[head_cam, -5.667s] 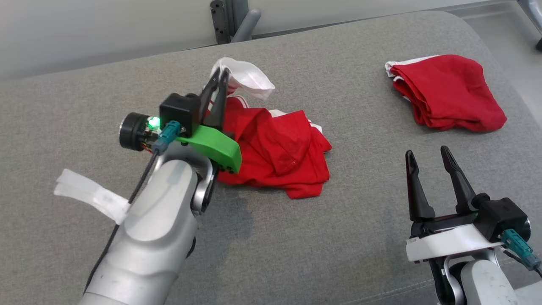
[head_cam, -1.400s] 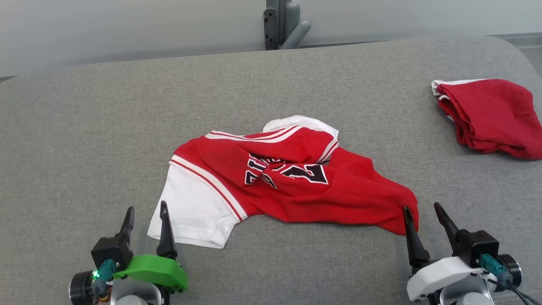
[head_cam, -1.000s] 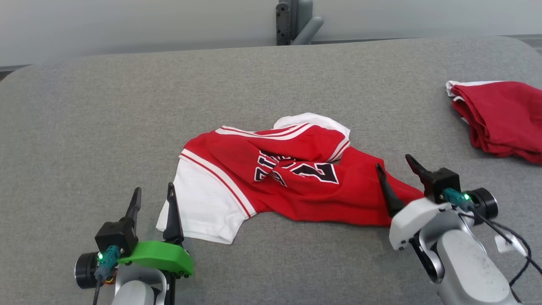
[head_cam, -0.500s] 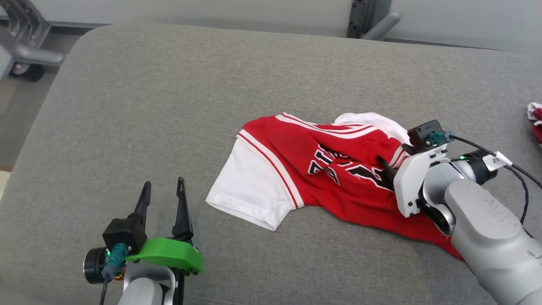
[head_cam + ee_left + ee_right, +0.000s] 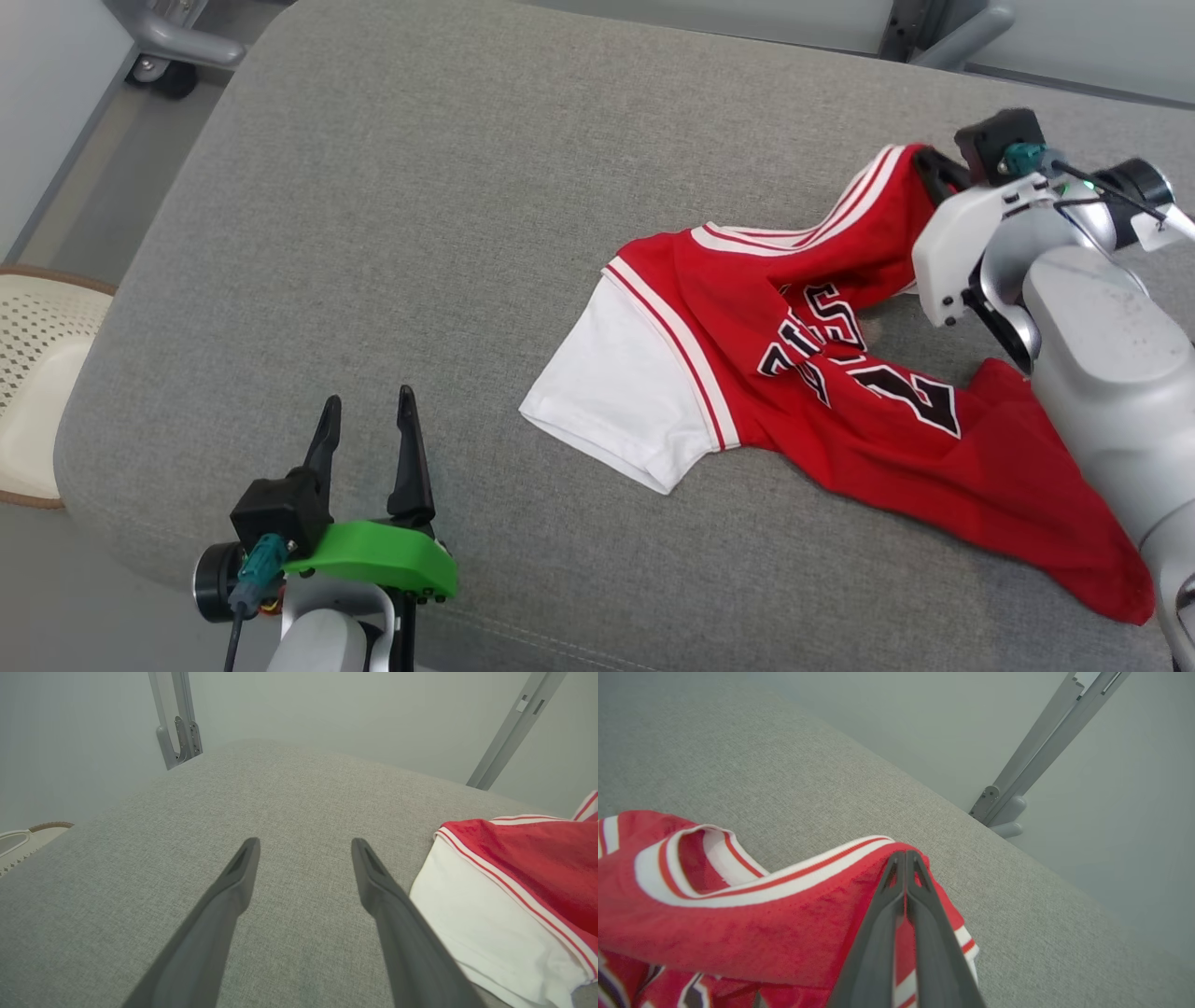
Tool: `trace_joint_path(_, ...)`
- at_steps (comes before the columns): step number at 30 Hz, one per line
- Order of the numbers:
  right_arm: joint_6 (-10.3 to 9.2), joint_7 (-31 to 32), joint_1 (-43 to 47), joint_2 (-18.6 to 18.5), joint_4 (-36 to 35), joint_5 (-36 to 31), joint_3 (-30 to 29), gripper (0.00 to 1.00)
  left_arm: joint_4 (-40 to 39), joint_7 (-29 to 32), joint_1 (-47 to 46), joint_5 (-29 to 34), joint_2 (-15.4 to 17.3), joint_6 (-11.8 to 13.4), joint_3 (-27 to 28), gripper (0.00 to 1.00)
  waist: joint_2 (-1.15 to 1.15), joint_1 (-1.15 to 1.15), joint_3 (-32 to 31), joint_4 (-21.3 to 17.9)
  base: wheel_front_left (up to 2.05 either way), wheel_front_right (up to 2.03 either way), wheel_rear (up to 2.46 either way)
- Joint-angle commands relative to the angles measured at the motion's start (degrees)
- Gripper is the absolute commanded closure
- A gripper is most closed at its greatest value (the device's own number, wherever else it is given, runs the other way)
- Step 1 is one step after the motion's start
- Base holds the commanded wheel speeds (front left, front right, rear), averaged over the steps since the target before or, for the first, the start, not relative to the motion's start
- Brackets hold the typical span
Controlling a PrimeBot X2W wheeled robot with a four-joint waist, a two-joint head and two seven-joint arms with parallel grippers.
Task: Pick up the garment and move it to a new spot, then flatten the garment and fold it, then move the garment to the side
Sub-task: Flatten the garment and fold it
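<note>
Grey padded surface (image 5: 373, 187) | our right gripper (image 5: 906, 855) clamps jersey (image 5: 840, 420) at striped edge | left gripper (image 5: 367, 399) spread, empty | we judge it limp, light; hold hems.

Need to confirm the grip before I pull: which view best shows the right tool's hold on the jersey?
Right wrist view: the right tool is shut on the jersey at its striped trim. The head view shows that corner lifted, the pinch itself hidden. The left wrist view shows the white sleeve.

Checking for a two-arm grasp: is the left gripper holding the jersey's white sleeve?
No, the left gripper has its jaws open over bare cushion, apart from the white sleeve.
</note>
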Motion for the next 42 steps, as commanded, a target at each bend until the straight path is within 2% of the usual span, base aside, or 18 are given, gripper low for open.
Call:
trace_joint_path(1,-0.11,-0.66,-0.99,0.16,0.42,-0.72,-0.17,1.00,-0.10,0.00,-0.99,0.11,0.11,0.17,-0.11,0.00,0.18,0.00,0.48,0.60,0.00,0.00,0.00)
trace_joint_path(17,-0.11,-9.61,-21.49,4.61,9.27,-13.48,-3.05,1.00,-0.48,0.00,-1.93,-2.23,0.11,0.96,-3.45,0.00,0.18,0.00,2.28,7.12,0.00,0.00,0.00)
trace_joint_path(24,-0.11,-9.44,-20.82,6.70,14.97,-16.93,-4.77,0.99,-0.72,0.00,-1.66,-2.79,0.11,1.37,-4.01,0.00,0.18,0.00,2.32,8.01,0.00,0.00,0.00)
trace_joint_path(26,-0.11,-9.33,-19.90,6.37,16.26,-17.52,-5.50,0.52,-0.85,0.00,-1.77,-2.96,0.11,1.51,-4.12,0.00,0.18,0.00,2.53,7.94,0.00,0.00,0.00)
trace_joint_path(27,-0.11,-9.31,-19.51,6.15,16.73,-17.66,-6.02,0.00,-0.94,0.00,-1.79,-2.97,0.11,1.60,-4.03,0.00,0.18,0.00,2.66,7.78,0.00,0.00,0.00)
trace_joint_path(33,-0.11,-8.76,-16.85,5.25,18.42,-17.47,-8.98,0.00,-0.92,0.01,-1.35,-2.02,0.11,1.48,-3.05,0.00,0.18,0.00,2.89,5.23,0.00,0.00,0.00)
trace_joint_path(42,-0.11,-9.09,-11.83,5.73,19.25,-10.53,-12.87,0.00,-0.57,0.00,-0.26,-0.32,0.12,0.83,-1.44,0.00,0.18,0.00,0.43,-1.34,0.00,0.00,0.00)
